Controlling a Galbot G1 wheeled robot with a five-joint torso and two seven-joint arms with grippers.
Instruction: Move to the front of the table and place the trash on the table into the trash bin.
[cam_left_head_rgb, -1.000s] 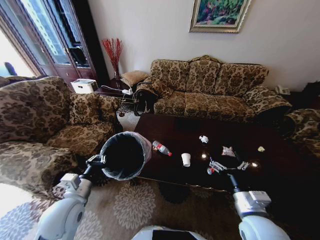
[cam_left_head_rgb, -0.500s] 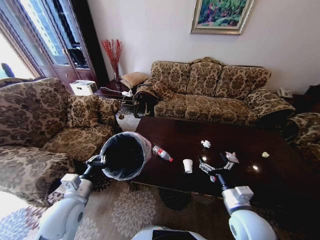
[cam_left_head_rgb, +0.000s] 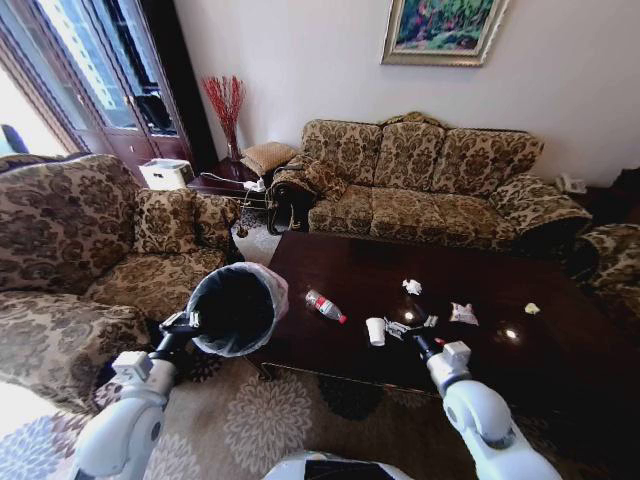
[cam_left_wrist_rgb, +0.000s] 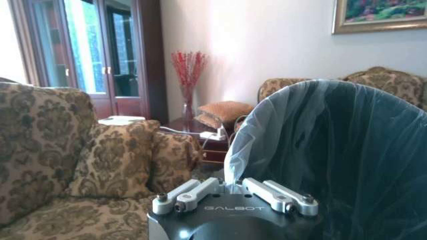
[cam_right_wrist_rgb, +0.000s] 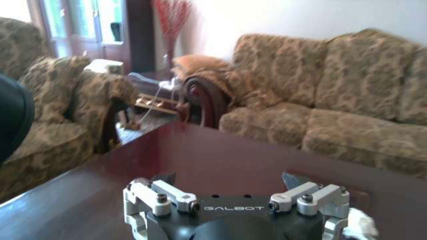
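Right gripper (cam_left_head_rgb: 408, 325) swung toward table's (cam_left_head_rgb: 330, 345) front edge beside paper cup (cam_left_head_rgb: 374, 331), fingers spread, empty — pickup near. Left gripper (cam_left_head_rgb: 182, 322) clenched on trash bin (cam_left_head_rgb: 235, 308).

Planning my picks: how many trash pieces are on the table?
6: bottle and cup toward the bin, paper wad mid-table, wrapper beside the right tool, small wad far right, red piece partly hidden by the right arm. The tool may hide more.

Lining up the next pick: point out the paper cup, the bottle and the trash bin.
paper cup (cam_left_head_rgb: 375, 331), head view, on its white side wall.
bottle (cam_left_head_rgb: 324, 306), head view, on its red label.
trash bin (cam_left_head_rgb: 262, 277), head view, on the bag-lined rim.
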